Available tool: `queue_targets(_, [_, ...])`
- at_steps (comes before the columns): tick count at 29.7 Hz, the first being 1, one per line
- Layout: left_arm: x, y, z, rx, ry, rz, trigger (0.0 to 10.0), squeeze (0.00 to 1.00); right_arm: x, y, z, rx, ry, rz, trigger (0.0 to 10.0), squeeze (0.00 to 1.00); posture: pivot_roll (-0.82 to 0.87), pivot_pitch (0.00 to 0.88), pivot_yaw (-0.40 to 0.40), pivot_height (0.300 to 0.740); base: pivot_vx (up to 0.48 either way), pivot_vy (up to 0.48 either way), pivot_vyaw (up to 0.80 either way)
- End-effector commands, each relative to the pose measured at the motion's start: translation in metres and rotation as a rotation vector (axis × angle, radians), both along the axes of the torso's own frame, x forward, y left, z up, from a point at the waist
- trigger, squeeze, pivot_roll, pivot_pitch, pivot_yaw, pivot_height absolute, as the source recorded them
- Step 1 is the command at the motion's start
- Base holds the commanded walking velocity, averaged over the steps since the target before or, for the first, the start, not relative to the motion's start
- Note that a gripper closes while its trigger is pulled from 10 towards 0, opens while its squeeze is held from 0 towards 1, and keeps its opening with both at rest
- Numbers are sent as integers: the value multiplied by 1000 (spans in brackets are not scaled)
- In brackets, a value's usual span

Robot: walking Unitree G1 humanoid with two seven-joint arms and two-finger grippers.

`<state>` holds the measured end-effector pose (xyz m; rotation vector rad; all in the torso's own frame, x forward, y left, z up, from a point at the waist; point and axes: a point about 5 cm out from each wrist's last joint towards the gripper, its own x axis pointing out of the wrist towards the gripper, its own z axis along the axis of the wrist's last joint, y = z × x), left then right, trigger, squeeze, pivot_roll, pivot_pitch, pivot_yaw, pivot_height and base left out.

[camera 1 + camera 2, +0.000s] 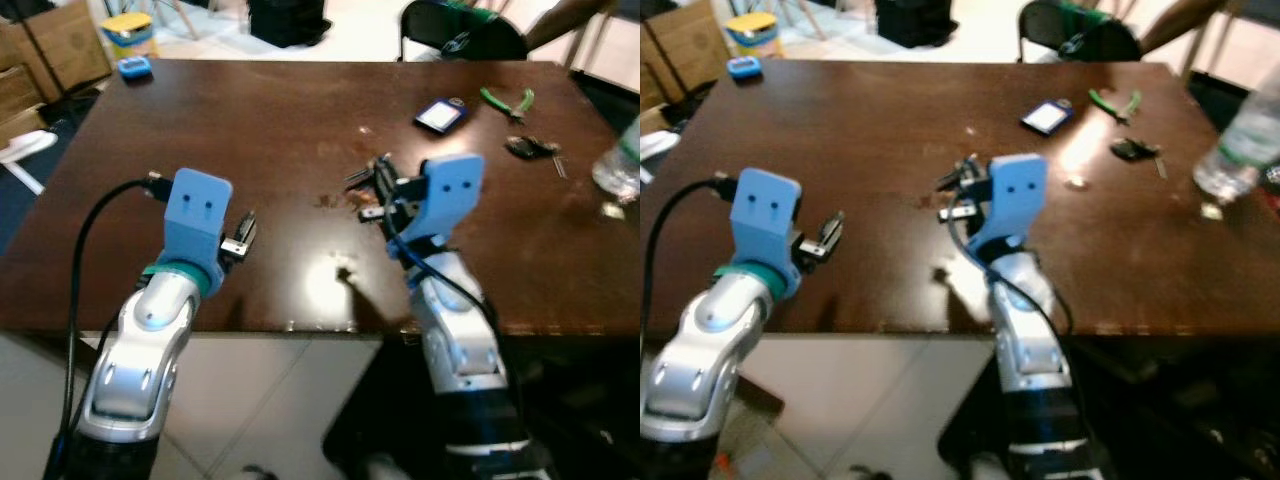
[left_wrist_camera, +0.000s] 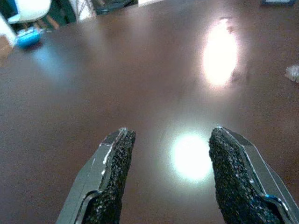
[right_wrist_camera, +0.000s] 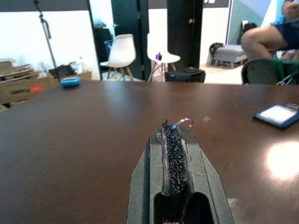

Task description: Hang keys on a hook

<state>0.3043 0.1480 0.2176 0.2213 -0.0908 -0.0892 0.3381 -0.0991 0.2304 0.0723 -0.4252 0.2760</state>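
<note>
Desk point(image 1: 250, 110): dark brown, glossy, with bright glare patches near its front edge.
Left end effector point(image 2: 170, 175): over the front-left part of the desk, fingers spread wide, nothing between them.
Right end effector point(image 3: 172, 140): over the middle front of the desk, fingers pressed together on a thin metal ring point(image 3: 183, 122) poking out at the tips.
Keys point(image 1: 532, 148): dark bunch lying near the far right edge.
Green pliers point(image 1: 510, 100): just beyond the keys.
Blue card point(image 1: 440, 115): far right of centre.

Green pliers point(image 1: 511, 101) and a water bottle point(image 1: 622, 160) on the brown table point(image 1: 250, 130)
</note>
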Motion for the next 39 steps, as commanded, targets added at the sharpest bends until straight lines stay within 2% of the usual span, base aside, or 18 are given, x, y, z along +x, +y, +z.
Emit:
queue_targets(1, [-1, 2, -3, -4, 12, 8, 10000, 0, -1, 6, -1, -3, 7, 23, 10000, 0, 0, 122, 92, 740, -480, 0, 0])
queue_targets(22, [1, 3, -2, 4, -4, 16, 10000, 0, -4, 12, 3, -42, -24, 25, 10000, 0, 4, 118, 96, 740, -463, 0, 0])
queue_targets(27, [2, 3, -1, 5, -8, 18, 10000, 0, -3, 12, 3, -59, -31, 30, 10000, 0, 5, 117, 95, 740, 0, 0, 0])
queue_targets(34, [3, 2, -1, -7, 20, 28, 10000, 0, -3, 13, 7, -69, -49, 44, 10000, 0, 4, 111, 93, 740, 0, 0, 788])
queue_targets(39, [4, 1, 1, 12, 5, 30, 10000, 0, -4, 14, 8, -73, -58, 50, 10000, 0, 4, 111, 93, 740, 0, 0, 781])
